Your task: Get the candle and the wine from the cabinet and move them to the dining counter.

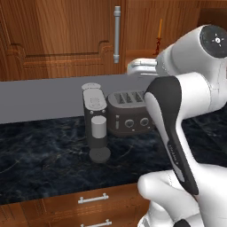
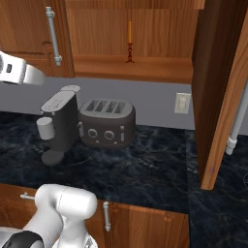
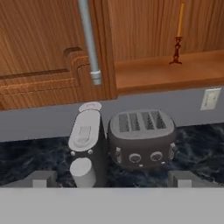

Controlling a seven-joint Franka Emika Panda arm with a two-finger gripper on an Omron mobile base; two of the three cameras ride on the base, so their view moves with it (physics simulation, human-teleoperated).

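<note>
- two-finger pincer (image 3: 112, 178) stood wide open, holding nothing.
- thin orange taper candle (image 3: 180, 26) stood on the reddish-brown wooden cabinet (image 3: 166, 72) shelf, beyond and above the pincer.

You're looking at a home kitchen: reddish-brown wooden cabinet (image 2: 145, 34) with bar handles, a dark marble countertop (image 2: 145, 164) carrying a toaster (image 2: 106, 123) and coffee machine (image 2: 58, 123), drawers (image 1: 93, 201) below, a wall outlet (image 2: 182, 102)

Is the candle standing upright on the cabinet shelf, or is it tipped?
Upright. The candle rises straight from its holder on the shelf of the cabinet, whose right door stands open.
</note>
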